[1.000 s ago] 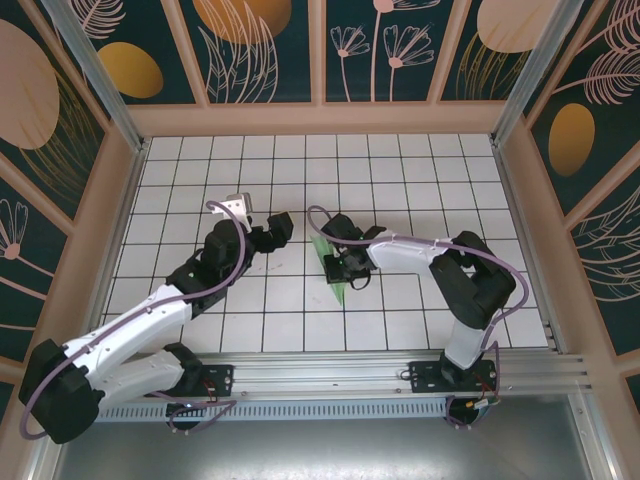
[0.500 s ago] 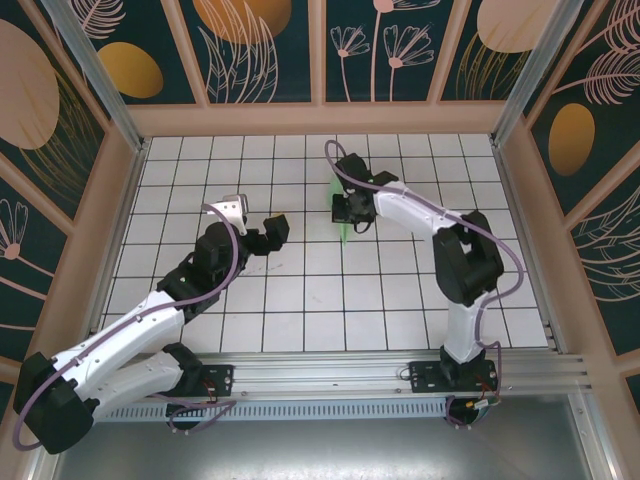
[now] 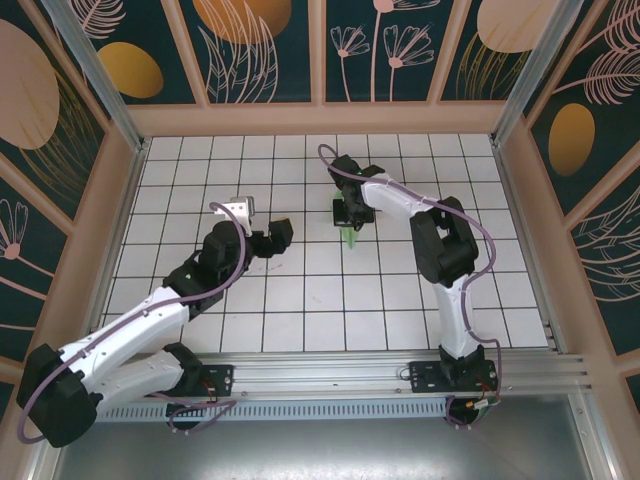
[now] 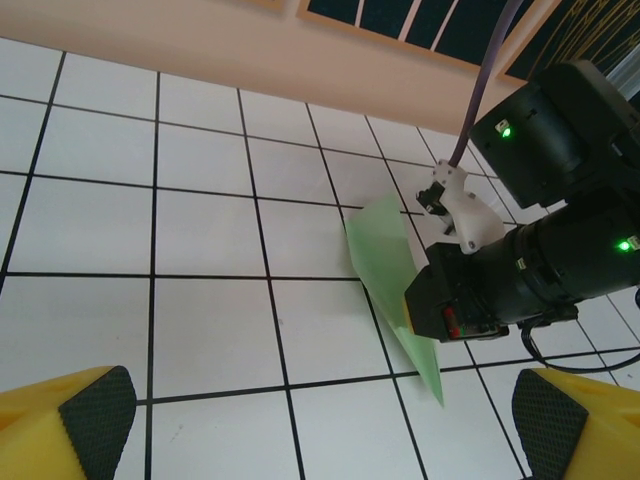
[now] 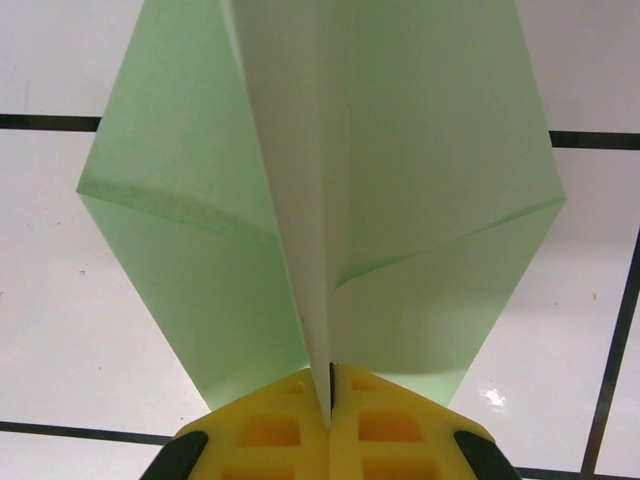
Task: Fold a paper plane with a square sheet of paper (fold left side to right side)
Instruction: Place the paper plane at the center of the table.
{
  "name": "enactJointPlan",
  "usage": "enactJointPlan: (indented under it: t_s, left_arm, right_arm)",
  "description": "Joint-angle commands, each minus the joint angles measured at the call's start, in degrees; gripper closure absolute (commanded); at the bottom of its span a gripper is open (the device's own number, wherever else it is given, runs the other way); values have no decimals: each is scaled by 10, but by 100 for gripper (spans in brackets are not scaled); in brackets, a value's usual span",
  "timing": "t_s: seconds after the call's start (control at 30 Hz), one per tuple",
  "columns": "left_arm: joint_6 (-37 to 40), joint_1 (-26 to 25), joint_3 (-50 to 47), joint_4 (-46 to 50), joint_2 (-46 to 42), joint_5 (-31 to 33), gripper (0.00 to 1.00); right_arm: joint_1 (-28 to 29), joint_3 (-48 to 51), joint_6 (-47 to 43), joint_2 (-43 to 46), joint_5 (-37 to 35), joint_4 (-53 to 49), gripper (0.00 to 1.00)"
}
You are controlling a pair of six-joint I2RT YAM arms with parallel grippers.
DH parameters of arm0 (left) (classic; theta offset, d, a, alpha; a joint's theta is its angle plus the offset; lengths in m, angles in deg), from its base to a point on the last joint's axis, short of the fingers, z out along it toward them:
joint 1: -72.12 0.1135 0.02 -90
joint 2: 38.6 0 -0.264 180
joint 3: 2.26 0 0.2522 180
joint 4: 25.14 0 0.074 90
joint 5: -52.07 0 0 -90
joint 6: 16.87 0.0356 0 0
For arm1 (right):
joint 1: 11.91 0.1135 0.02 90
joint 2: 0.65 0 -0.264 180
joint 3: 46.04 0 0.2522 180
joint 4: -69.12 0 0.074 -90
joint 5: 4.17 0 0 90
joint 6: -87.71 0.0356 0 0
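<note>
The square sheet of paper stands folded into a pale mint-green paper plane [image 3: 349,236]. It hangs just above the tiles at the far middle of the table, point toward me. My right gripper [image 3: 347,216] is shut on its centre crease. In the right wrist view the yellow fingers [image 5: 260,435] pinch the crease and both wings of the paper plane [image 5: 420,230] spread out beyond them. The left wrist view has the paper plane [image 4: 385,255] sticking out of the right gripper [image 4: 450,300]. My left gripper [image 3: 278,238] is open to the left of it, nothing between its pads [image 4: 95,420].
White grid tiles [image 3: 300,300] cover the table, with wooden walls [image 3: 320,118] round three sides. The right arm [image 3: 440,250] reaches far forward across the right half. A metal rail [image 3: 330,375] runs along the near edge.
The right arm has carried the plane from the table's middle toward the far side and turned it. The left gripper has barely shifted and stays open.
</note>
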Motion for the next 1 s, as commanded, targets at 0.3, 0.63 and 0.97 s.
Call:
enactJointPlan:
  t_s: [0.3,0.63,0.97]
  left_arm:
    - [5,3,22,9,15,-14,2]
    - [-1,4,47,30,18,-13,1]
    - [-3,4,51,39,14,0,1]
  right_arm:
    - [-4,-21,-5,-35,2,-21,87]
    - [-3,-14,-3,-24,-4,-14,76]
    - [1,-19,-2,-16,-21,-24,71]
